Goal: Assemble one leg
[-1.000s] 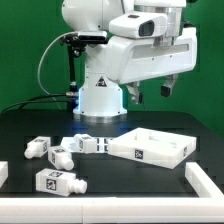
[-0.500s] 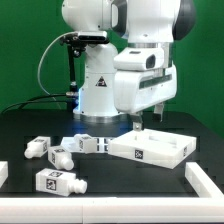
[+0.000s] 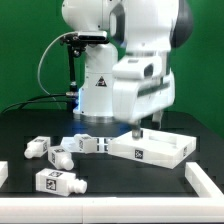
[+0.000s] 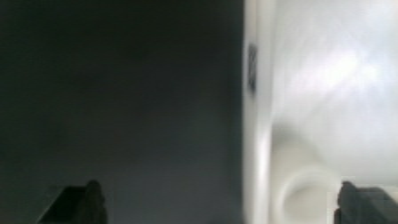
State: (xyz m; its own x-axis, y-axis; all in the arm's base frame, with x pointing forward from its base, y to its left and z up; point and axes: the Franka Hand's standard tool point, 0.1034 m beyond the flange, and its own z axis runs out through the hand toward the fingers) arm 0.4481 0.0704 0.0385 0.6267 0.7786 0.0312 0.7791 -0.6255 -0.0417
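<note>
Four small white legs with black-and-white tags lie on the black table at the exterior view's left: three and one nearer the front (image 3: 57, 183). The wide white panel (image 3: 150, 148) with raised rims lies at the right. My gripper (image 3: 136, 127) hangs blurred just above the panel's back left corner, apart from the legs. In the wrist view the gripper (image 4: 222, 205) is open and empty, its dark fingertips (image 4: 77, 203) far apart. The blurred panel (image 4: 329, 110) fills one side and the dark table the other.
The marker board (image 3: 90, 145) lies between the legs and the panel. White rails stand at the table's front left (image 3: 3, 172) and front right (image 3: 205, 185). The robot's base (image 3: 98, 98) stands behind, with cables at the exterior view's left.
The wrist has swung from high at the exterior view's right down and leftward over the panel's back left corner. It is still moving and blurred. The parts have not moved.
</note>
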